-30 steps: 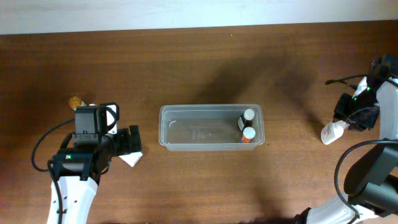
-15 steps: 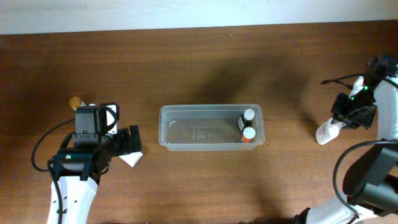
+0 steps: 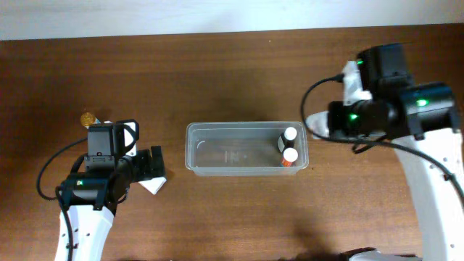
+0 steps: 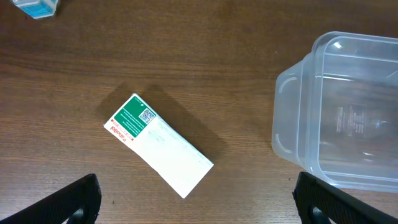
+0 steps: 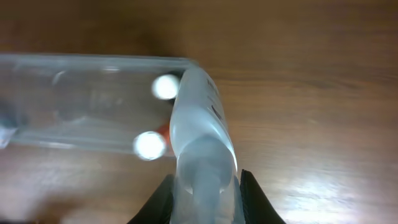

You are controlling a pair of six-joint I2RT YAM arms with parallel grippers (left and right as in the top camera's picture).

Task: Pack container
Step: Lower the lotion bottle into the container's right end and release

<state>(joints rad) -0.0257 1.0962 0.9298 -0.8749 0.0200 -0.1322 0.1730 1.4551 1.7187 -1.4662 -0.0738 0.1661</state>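
**Right hand brings a bottle to the container's 3 o'clock end**

A dark brown wooden surface [image 3: 232,72] fills the overhead view. The container [image 3: 217,168] sits at its centre, with its long axis running from 9 to 3 o'clock. Two white-capped bottles [image 3: 290,143] stand upright inside at the 3 o'clock end, and the rest of the tub looks bare.

The right hand [image 3: 324,123] is closed on a translucent white bottle [image 5: 200,124], gripping its near end between both fingers. Overhead, the container lies at 9 o'clock from this hand, just beside it, and the bottle's long axis points the same way. In the right wrist view the bottle's far end reaches the rim at the tub's corner, next to the two caps. By my reading the coming move is a short carry toward 9 o'clock. The free floor lies beyond the standing bottles, so the bottle probably needs to clear them before release.

The left hand [image 4: 198,202] is spread wide and holds nothing. It hangs over a white box with a green label [image 4: 158,148] that lies flat. In the left wrist view the box's long axis runs from 10 to 4 o'clock, and the container is well off at 3 o'clock. The right hand is the nearer of the two to the tub.
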